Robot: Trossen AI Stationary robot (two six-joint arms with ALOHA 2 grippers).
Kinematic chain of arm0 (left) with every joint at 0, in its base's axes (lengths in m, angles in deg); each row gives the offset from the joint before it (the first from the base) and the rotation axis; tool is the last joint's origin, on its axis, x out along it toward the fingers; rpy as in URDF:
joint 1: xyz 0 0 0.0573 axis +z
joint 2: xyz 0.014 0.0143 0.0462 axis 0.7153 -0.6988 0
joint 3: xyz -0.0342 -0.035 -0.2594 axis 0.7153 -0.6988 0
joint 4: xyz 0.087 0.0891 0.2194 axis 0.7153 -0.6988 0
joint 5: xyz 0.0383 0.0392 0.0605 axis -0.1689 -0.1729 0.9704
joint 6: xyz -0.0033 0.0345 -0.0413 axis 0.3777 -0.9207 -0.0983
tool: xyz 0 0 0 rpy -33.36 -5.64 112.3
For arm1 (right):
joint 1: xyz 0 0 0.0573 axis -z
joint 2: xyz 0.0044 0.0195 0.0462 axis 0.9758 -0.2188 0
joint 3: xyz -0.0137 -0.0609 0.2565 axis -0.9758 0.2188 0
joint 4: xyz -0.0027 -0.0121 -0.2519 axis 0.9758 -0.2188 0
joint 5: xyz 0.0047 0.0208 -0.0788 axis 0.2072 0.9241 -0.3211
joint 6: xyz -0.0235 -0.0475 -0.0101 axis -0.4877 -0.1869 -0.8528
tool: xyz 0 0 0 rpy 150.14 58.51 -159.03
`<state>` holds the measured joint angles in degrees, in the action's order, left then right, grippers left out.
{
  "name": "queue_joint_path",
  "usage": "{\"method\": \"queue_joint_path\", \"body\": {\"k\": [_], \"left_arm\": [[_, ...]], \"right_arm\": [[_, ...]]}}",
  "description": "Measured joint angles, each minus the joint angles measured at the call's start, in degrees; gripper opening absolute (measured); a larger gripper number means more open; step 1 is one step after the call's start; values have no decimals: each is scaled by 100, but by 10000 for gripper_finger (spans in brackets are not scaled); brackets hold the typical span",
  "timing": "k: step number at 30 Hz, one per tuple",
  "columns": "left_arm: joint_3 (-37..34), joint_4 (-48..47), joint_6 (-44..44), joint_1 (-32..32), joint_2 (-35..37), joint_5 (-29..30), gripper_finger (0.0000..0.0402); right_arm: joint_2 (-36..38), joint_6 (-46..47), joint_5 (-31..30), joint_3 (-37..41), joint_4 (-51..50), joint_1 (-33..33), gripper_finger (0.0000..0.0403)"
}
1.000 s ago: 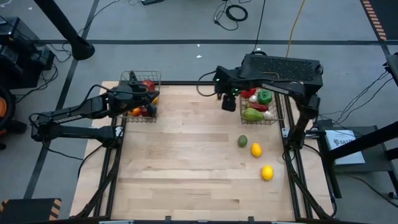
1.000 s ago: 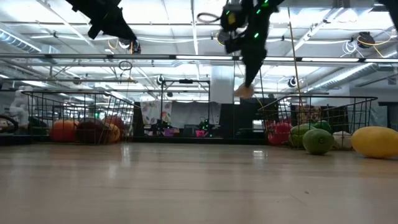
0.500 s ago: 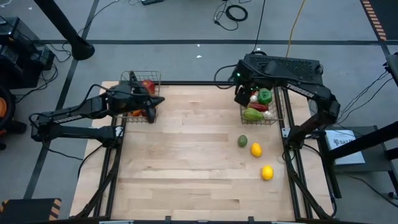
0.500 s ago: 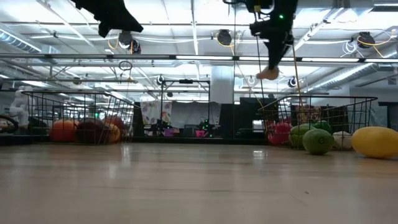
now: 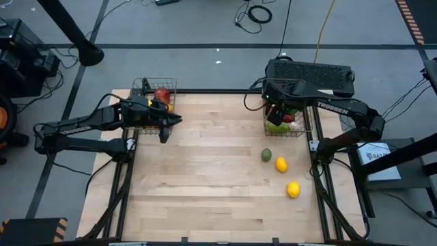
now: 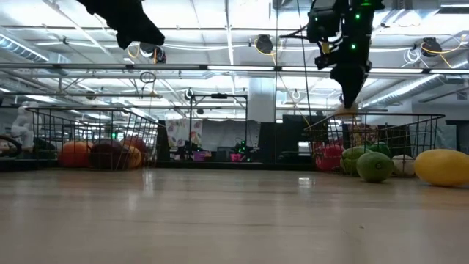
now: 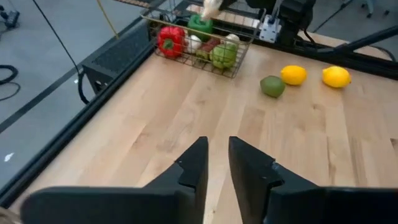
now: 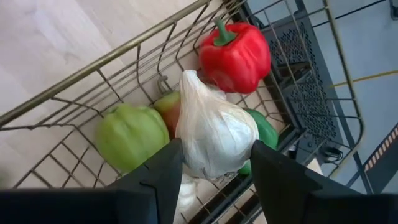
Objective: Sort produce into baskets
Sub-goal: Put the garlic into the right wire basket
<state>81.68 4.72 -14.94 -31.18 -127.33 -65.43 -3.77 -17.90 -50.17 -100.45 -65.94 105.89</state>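
The right gripper clamps a white papery garlic bulb above the dark wire-mesh basket at two o'clock, poised for dropping among the peppers; the left gripper, fingers nearly closed and empty, waits beside the ten o'clock basket.

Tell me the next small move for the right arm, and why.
Probably open the right gripper and release the white garlic. It holds the garlic directly above the right basket, over the red pepper and green pepper already inside, so the piece should drop in among them.
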Motion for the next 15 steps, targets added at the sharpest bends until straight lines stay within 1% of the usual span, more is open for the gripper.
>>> {"method": "queue_joint_path", "body": {"k": [5, 9, 15], "left_arm": [[0, 58, 7, -38, -263, 1, 87], [0, 61, 3, -38, -469, 1, 89], [0, 128, 1, -38, -606, 3, 89]], "right_arm": [[4, 10, -136, 332, 442, 2, 171], [4, 115, -140, 560, 653, 33, 171], [4, 306, -140, 909, 1281, 33, 171]]}}
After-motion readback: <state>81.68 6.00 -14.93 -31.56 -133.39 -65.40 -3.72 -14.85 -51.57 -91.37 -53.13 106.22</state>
